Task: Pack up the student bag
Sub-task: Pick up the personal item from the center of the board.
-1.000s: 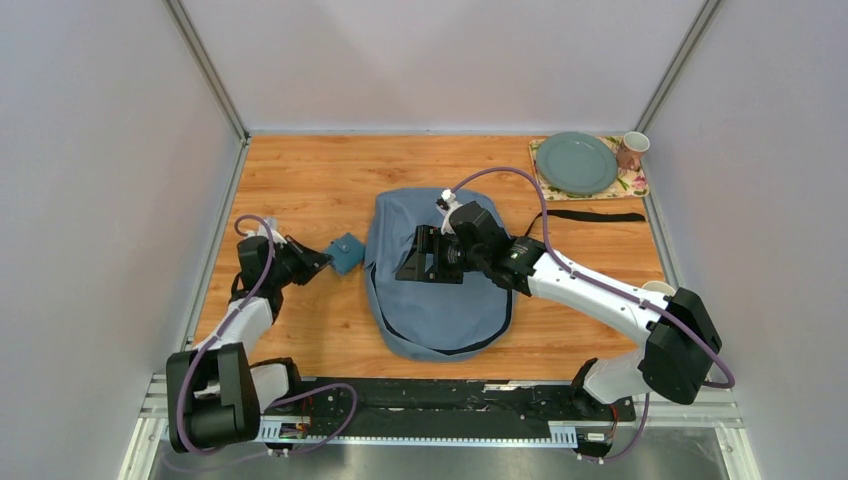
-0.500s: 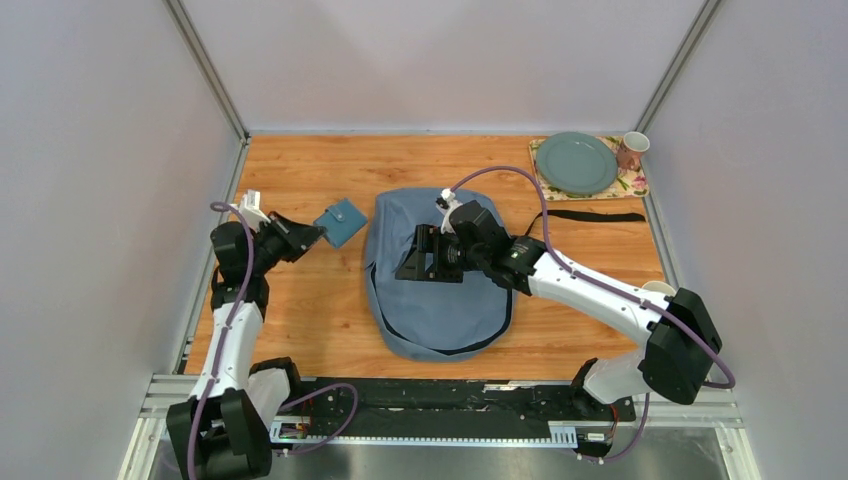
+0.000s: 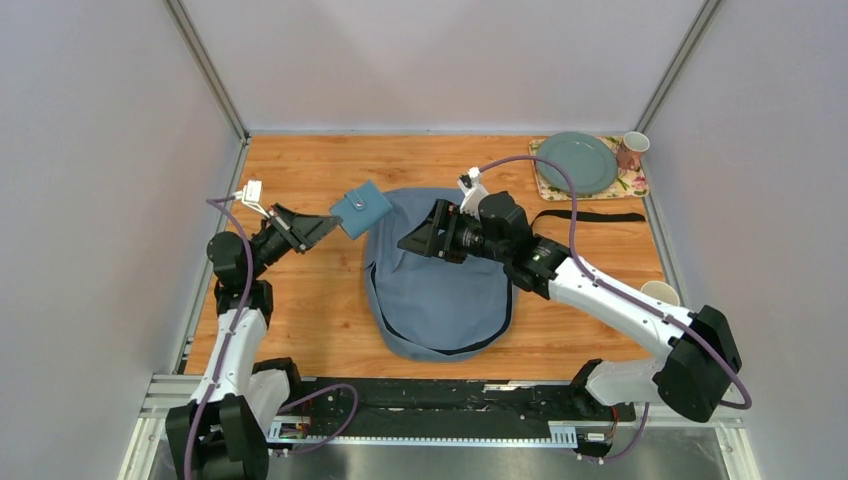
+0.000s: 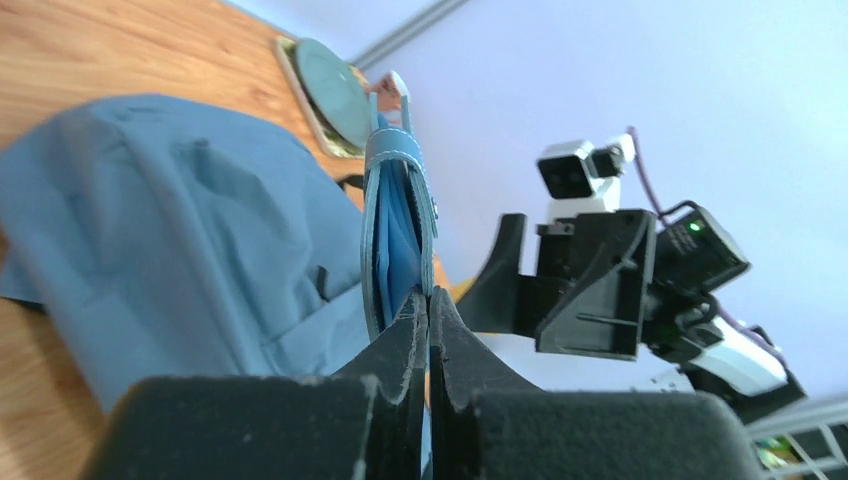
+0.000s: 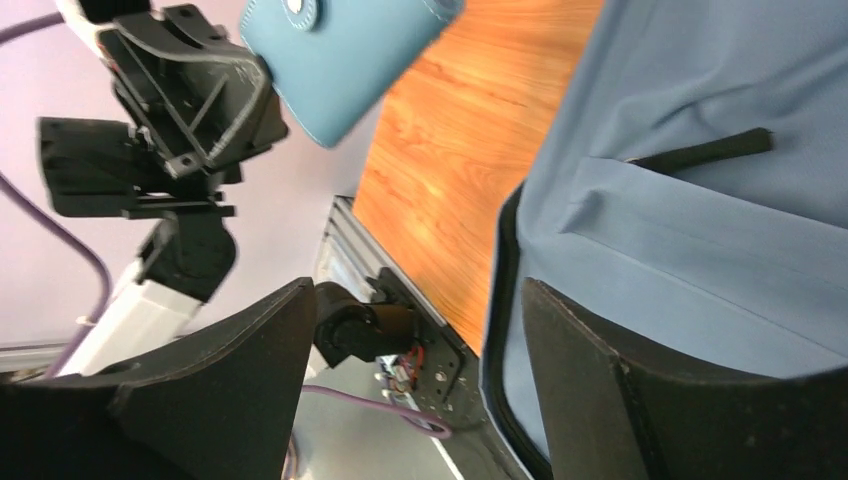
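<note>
Left gripper, clamped on the blue wallet, has moved from centre-left of the frame up to the student bag's upper-left edge. Right gripper has shifted upward over the bag.

The left gripper pinches a small blue wallet at ten o'clock from the bag. The right gripper hangs over the bag, fingers spread wide.

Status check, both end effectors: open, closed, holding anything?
Left end effector: closed on the blue wallet.
Right end effector: open, holding nothing, over the student bag.
</note>
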